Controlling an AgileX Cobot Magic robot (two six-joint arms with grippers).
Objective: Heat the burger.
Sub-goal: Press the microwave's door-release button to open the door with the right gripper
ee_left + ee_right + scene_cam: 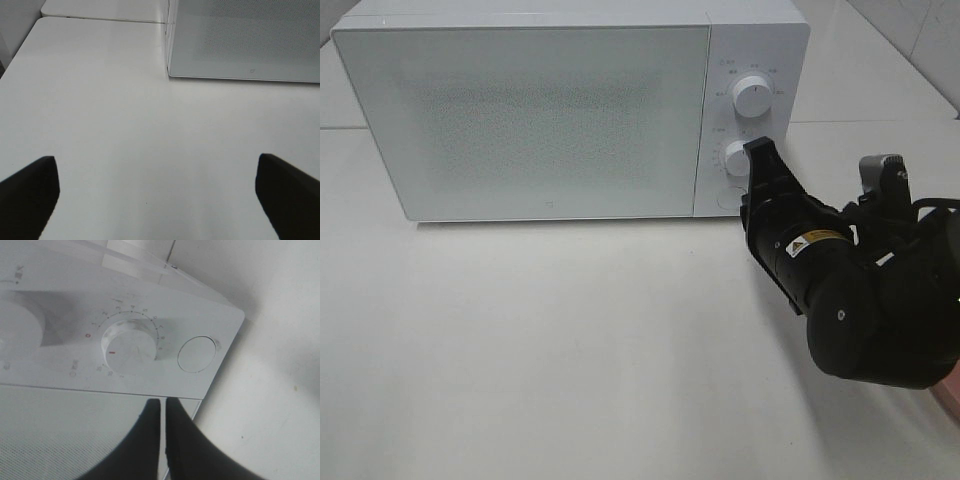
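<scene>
Right wrist view shows the right gripper (163, 405) with its two dark fingers (187, 450) pressed together and nothing between them, the tips pointing at the microwave's (60, 440) front where the door meets the control panel (220, 330). Just past the tips sits the lower dial (131, 346), a white knob with a short red mark on its face and a ring of small numbers around it; whether the tips touch the panel cannot be told. Beside that dial is a round button (196, 354), set flush near the panel's corner. From the exterior high view, the same gripper (760, 150) reaches in from the right on a bulky black arm (860, 320), its tip overlapping the lower dial's (734, 157) right edge, with the upper dial (752, 97) clear above it. The microwave (540, 120) stands at the back of the white table (570, 350), door closed, its speckled window too cloudy to see through. A pink sliver (948, 395) peeks out under the arm at the frame's right edge, too little to name. Left wrist view has the left gripper (156, 167) spread wide and holding nothing, over bare table (100, 100), with the microwave's (240, 40) lower front corner ahead of it. The burger appears in no view, so where it is cannot be told.
</scene>
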